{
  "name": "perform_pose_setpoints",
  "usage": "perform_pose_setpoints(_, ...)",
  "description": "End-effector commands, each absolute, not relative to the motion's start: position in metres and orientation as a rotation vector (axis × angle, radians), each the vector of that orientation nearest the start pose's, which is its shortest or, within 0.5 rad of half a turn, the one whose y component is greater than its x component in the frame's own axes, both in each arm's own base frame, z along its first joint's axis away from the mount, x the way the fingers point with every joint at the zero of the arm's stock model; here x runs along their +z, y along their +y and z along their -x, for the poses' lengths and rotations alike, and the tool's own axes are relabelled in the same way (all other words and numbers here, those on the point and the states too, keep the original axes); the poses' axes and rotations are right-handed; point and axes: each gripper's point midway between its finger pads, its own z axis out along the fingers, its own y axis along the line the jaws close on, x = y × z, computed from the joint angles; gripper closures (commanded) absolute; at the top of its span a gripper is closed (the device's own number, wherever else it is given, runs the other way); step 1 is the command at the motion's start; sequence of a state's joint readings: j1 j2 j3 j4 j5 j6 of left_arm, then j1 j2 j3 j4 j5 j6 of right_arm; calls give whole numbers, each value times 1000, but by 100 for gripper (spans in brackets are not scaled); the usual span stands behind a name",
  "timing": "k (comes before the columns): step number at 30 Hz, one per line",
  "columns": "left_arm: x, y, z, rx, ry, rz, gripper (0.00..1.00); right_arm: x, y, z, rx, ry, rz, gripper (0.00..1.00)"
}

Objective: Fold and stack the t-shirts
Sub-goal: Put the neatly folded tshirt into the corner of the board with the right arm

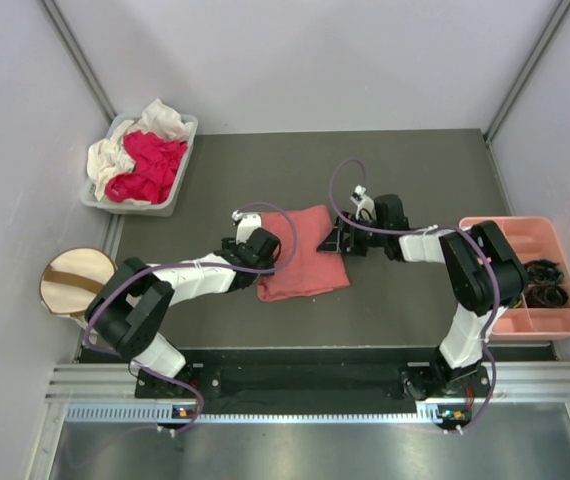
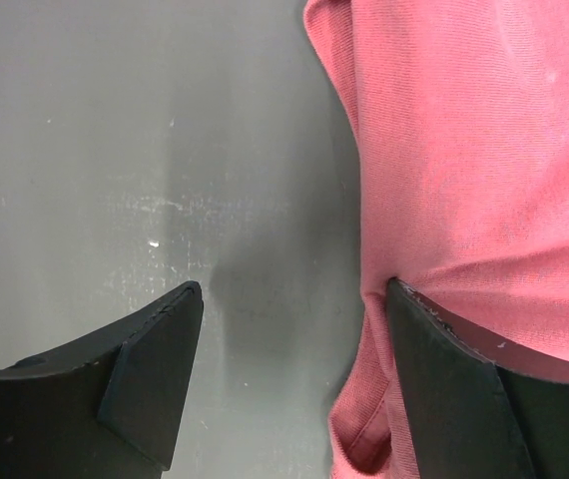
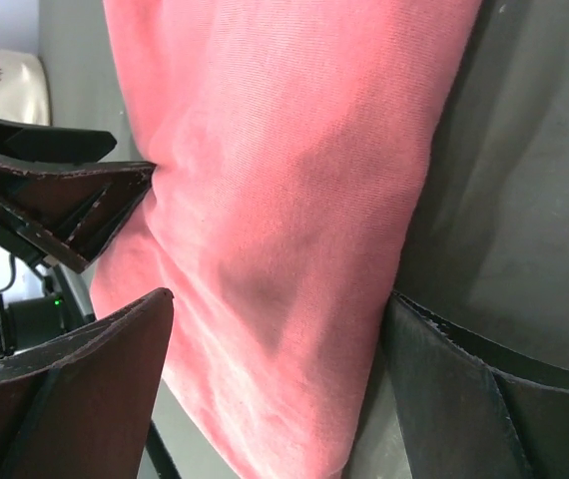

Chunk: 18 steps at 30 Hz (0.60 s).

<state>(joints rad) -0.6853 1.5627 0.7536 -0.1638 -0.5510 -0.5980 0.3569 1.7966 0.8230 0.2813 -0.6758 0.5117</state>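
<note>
Grey bin [image 1: 181,168] at the far left corner of the table [image 1: 415,180]: we see a red shirt [image 1: 150,165] and a white shirt [image 1: 107,160] heaped in it unfolded, the white one spilling over the rim. Tray [image 1: 515,240] at the table's right edge: dark tangled things [image 1: 545,283] in its right compartment, too small to name. Drum bin [image 1: 75,280] stands beside the left edge, a brown strap across its top. Pink shirt [image 1: 307,258] lies folded flat at mid-table, between the two arms. Left gripper [image 2: 292,299] sits at its left edge, jaws spread wide, one finger over bare table, the other on the cloth's border, gripping nothing. Right gripper [image 3: 277,299] sits at the middle of its right edge, jaws likewise wide with cloth between them, nothing pinched. From above, the left wrist and its purple cable cover the shirt's left border.
</note>
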Motion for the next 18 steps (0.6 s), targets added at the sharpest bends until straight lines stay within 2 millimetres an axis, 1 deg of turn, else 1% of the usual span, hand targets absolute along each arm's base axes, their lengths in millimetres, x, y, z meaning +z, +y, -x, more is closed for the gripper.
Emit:
perform_pose_setpoints(1, 29, -146, -302, 169, 2365, 92, 21, 9, 251, -299, 1211, 2527, 142, 17)
perform_pose_setpoints(3, 31, -147, -302, 162, 2362, 96, 21, 6, 254, -298, 1214, 2537, 152, 17)
perform_pose_setpoints(4, 32, -147, -302, 162, 2360, 97, 21, 6, 261, -296, 1217, 2543, 173, 17)
perform_pose_setpoints(6, 31, -147, -302, 162, 2360, 97, 22, 2, 265, -295, 1213, 2557, 187, 17)
perform_pose_setpoints(7, 32, -146, -302, 163, 2360, 95, 22, 3, 270, -296, 1214, 2555, 203, 17)
perform_pose_setpoints(12, 31, -147, -301, 154, 2360, 100, 22, -2, 277, -296, 1198, 2583, 216, 18)
perform_pose_setpoints(15, 31, -147, -300, 152, 2359, 99, 22, -5, 278, -296, 1187, 2601, 224, 20)
perform_pose_setpoints(17, 31, -147, -301, 152, 2357, 100, 22, -8, 276, -297, 1168, 2613, 229, 53)
perform_pose_setpoints(18, 31, -147, -301, 152, 2357, 100, 22, -10, 275, -297, 1156, 2623, 231, 98)
